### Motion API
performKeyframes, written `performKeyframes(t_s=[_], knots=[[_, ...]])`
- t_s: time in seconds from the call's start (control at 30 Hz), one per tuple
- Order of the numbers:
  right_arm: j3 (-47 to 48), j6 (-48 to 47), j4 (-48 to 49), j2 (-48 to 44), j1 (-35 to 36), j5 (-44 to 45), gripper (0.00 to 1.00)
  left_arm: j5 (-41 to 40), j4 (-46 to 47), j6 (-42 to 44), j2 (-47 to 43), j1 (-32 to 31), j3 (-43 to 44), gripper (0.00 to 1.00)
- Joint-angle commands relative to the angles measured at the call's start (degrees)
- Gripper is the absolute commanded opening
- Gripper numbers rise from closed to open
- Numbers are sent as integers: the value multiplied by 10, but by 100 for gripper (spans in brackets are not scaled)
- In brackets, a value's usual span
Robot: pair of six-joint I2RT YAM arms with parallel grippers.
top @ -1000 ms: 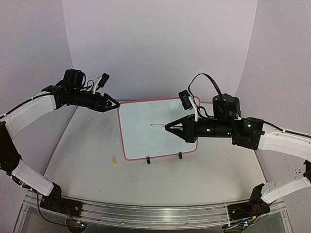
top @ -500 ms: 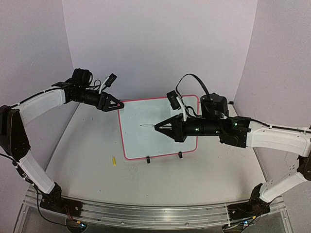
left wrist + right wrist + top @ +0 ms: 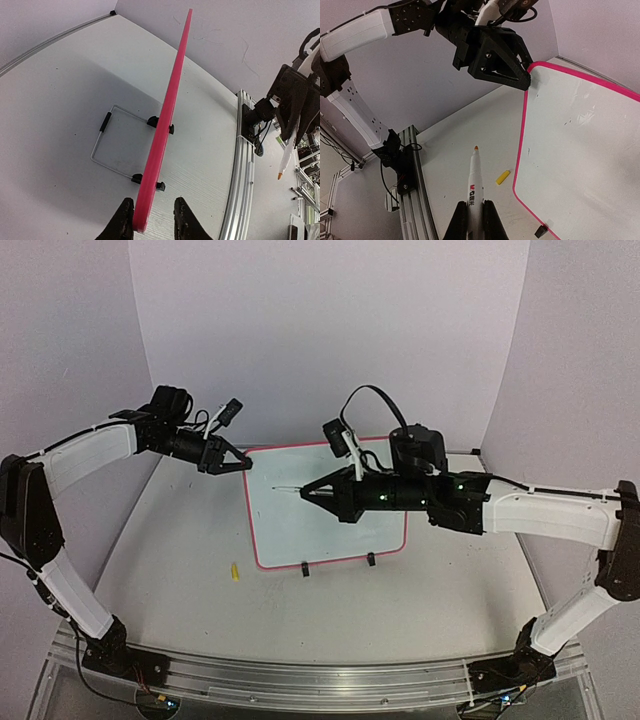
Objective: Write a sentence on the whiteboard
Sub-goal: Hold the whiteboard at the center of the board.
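Centrally on the counter [image 3: 180,540], the whiteboard [image 3: 300,535] stands leaning back on a wire stand [image 3: 107,145]. The left gripper [image 3: 152,200] straddles the board's far left corner with its jaws apart: one finger lies against the pink frame and a gap shows at the other. The right gripper [image 3: 474,206] is clamped on a white marker [image 3: 474,182], held before the board's upper left part; whether the tip touches, I cannot tell. A small yellow piece [image 3: 235,571] lies on the counter near the board's near left corner.
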Motion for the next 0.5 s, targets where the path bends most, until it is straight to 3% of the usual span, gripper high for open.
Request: performKeyframes(t_s=[0.0, 0.23, 0.47], knots=[[48, -15, 29, 30, 4, 27, 0, -8, -38, 33, -20, 6, 29, 20], [95, -31, 29, 77, 3, 24, 0, -3, -33, 43, -25, 7, 19, 2], [138, -48, 30, 126, 1, 17, 0, -7, -36, 61, -34, 6, 7, 0]])
